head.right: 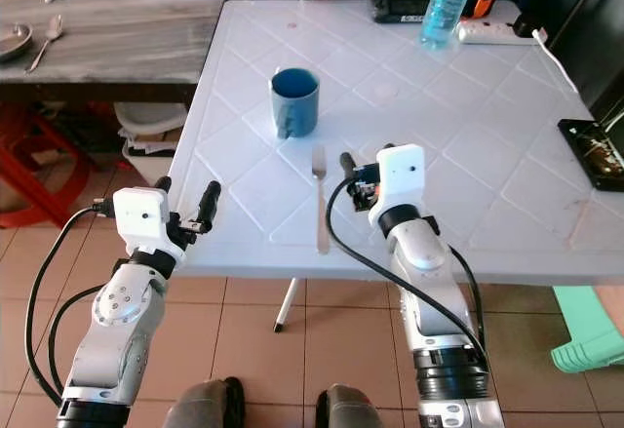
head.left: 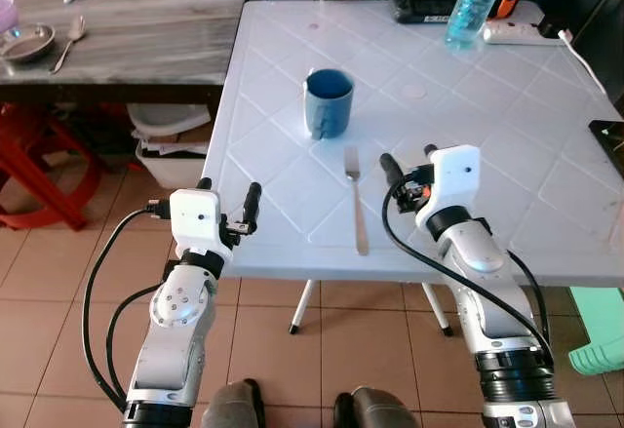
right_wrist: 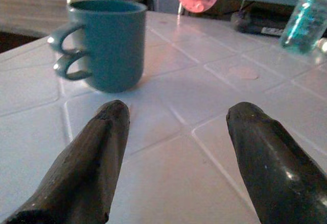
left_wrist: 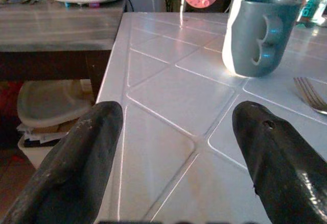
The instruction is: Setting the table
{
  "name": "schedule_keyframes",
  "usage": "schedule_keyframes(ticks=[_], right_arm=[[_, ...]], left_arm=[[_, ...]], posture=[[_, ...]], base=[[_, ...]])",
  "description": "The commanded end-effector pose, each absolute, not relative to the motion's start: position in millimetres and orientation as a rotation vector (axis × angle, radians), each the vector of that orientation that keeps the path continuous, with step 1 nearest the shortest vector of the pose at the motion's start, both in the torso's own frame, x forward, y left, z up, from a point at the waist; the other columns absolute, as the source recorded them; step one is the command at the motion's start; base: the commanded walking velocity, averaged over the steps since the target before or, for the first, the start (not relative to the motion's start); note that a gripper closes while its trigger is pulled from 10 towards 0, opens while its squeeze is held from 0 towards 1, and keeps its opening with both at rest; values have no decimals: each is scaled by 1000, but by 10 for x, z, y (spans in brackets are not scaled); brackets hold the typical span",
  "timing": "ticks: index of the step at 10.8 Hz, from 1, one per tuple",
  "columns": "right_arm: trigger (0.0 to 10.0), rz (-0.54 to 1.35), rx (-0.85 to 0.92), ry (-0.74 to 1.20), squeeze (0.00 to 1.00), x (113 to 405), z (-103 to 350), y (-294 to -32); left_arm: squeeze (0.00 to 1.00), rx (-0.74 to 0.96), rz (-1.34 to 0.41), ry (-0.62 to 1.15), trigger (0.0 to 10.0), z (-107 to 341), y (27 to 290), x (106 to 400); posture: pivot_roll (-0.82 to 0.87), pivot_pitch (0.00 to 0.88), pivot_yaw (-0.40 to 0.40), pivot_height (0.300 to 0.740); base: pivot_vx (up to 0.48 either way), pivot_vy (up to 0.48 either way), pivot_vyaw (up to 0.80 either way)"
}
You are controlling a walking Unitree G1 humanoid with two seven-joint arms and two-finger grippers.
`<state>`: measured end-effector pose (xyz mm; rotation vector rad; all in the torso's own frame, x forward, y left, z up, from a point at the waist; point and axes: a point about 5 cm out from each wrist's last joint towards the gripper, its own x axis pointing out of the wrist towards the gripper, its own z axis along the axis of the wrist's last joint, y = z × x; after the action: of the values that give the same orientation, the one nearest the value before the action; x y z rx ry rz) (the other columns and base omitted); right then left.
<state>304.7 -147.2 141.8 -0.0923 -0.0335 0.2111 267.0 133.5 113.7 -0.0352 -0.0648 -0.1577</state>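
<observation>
overhead, fork (head.left: 356, 199) lies whole beside mug (head.left: 329, 102).

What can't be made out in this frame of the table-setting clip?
- Mug contents: the head views show a dark interior, so full or empty is unclear.
- Fork: the left wrist view's edge cuts off its handle.
- Black device on the table's right side: cut off by the left eye view's edge.

head cams: high, fwd+down over table (head.left: 507, 155) | wrist cams: low, close along fingers | shared: mug (left_wrist: 260, 35)
</observation>
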Motion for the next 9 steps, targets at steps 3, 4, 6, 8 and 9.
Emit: schedule_keyframes(ticks=[3,4,6,8,9], right_arm=[[10000,262,-76,56,0,3057,1286,-1339],[10000,276,-60,60,0,3074,1298,-1290],[10000,333,-27,68,0,3091,1330,-1082],[10000,354,2,99,0,3060,1319,-996],[10000,353,2,113,0,3038,1298,-990]], left_arm=[[0,-29,-162,-61,10000,1155,1343,2662],[0,-29,-164,-62,10000,1160,1339,2669],[0,-31,-167,-59,10000,1157,1331,2654],[0,-33,-173,-57,10000,1163,1317,2625],[0,-32,-173,-55,10000,1160,1326,2621]], posture=[[-35,147,26,740],[-34,149,25,740],[-29,157,19,740],[-22,169,12,740],[-22,171,12,740]], base=[[0,0,0],[0,0,0],[0,0,0],[0,0,0],[0,0,0]])
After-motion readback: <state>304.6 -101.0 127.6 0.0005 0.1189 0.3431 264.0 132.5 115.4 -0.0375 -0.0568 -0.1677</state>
